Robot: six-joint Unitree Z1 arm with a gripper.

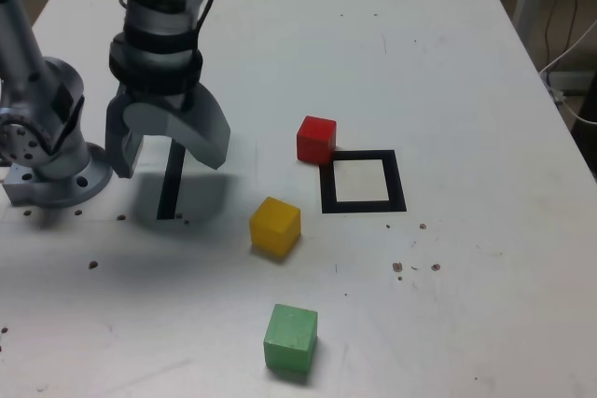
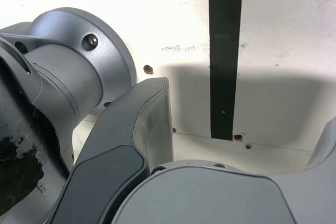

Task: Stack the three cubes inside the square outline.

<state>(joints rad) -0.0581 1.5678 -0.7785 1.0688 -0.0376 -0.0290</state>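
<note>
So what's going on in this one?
The robot's open gripper hovers over the straight black tape strip, holding nothing. No stacking has been done: the matte red cube sits by a corner of the black square tape outline, and the matte yellow and green cubes stand apart on the white table, outside it.

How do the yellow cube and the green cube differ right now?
The yellow cube sits nearer the square outline; the green cube lies farther off, toward the exterior view's bottom edge. The yellow one shows a corner to the camera, while the green one shows it mostly a flat side. Both are matte, solid-coloured and outside the outline.
</note>
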